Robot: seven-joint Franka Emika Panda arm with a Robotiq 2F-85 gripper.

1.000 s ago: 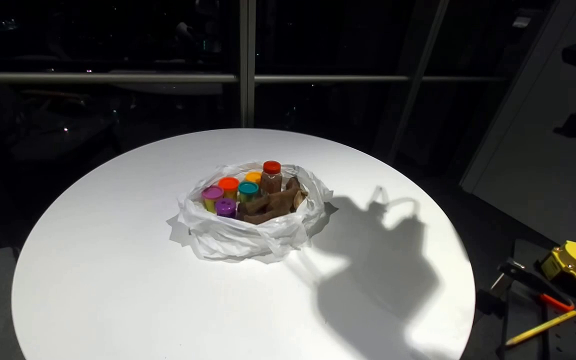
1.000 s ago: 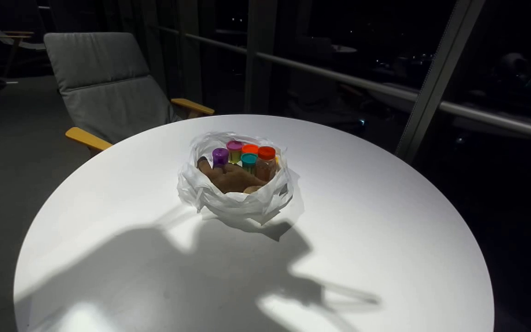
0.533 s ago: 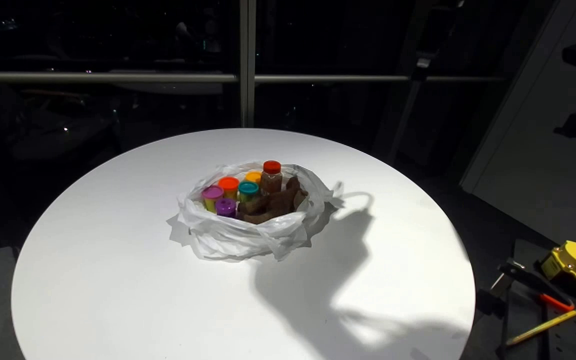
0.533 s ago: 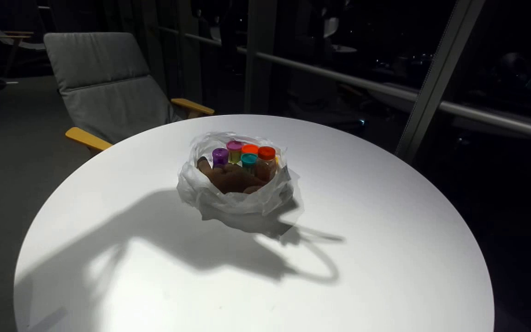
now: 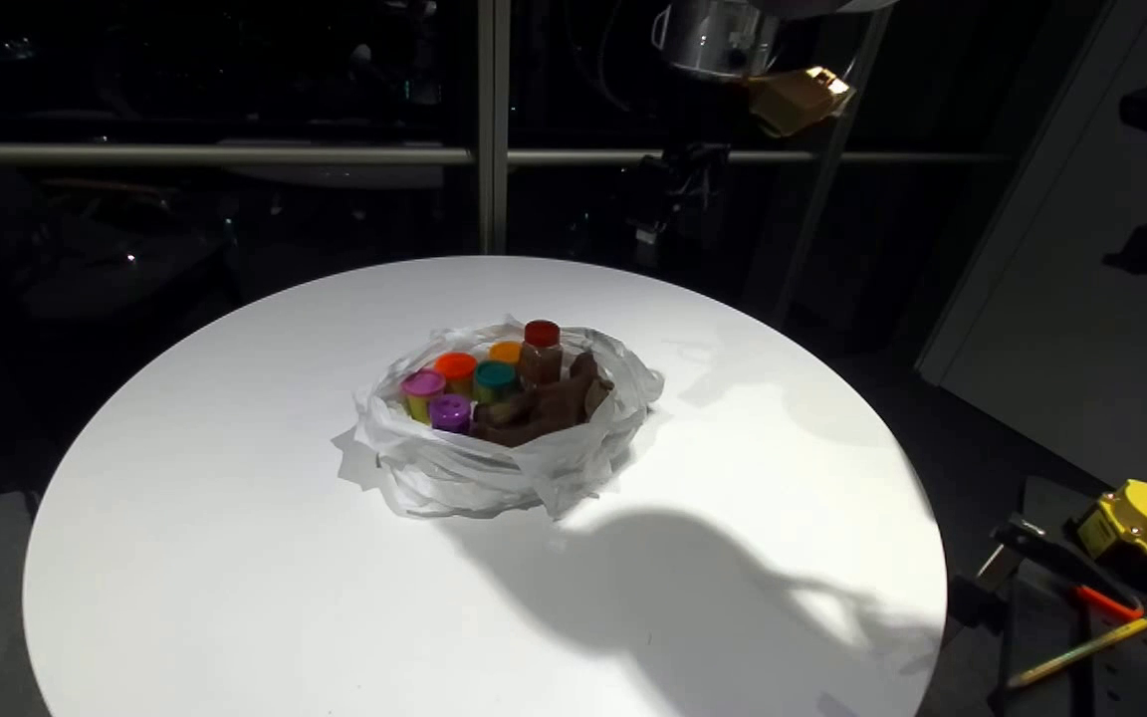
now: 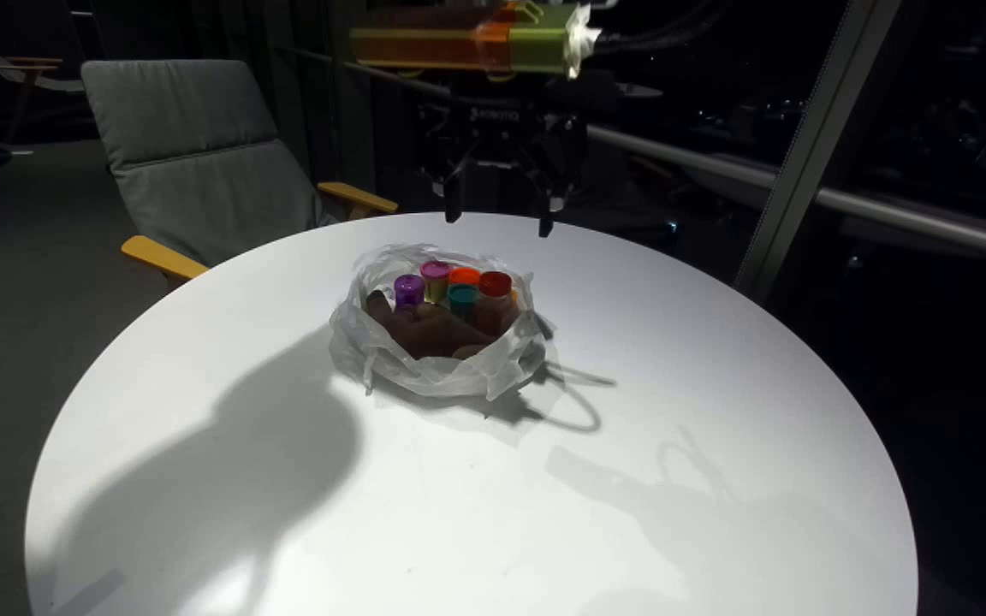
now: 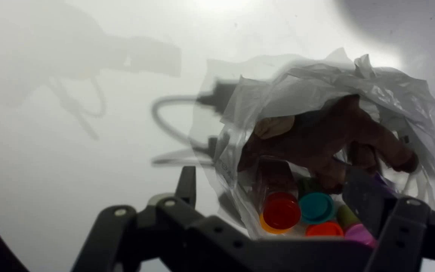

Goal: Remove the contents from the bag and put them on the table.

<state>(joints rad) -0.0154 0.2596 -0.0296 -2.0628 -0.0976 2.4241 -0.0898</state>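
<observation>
**Your black two-fingered gripper (image 6: 500, 224) hangs wide, holding nothing**

That spread presumably suits a straddling grasp. Below it, a crumpled white plastic bag (image 6: 437, 379) gapes, likely so you reach its red-lidded clear jar (image 5: 540, 358) and brown soft-looking toy (image 7: 327, 136).

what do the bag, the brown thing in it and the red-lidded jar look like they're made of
Bag: likely thin plastic film, slightly glossy; it looks wrinkled and translucent in the wrist view. Brown thing: perhaps plush, matte, with rounded limb-like parts; shade hides the texture. Red-lidded jar: clear body, glass or plastic, I can't tell which; its smooth, evenly colored lid suggests plastic.
</observation>
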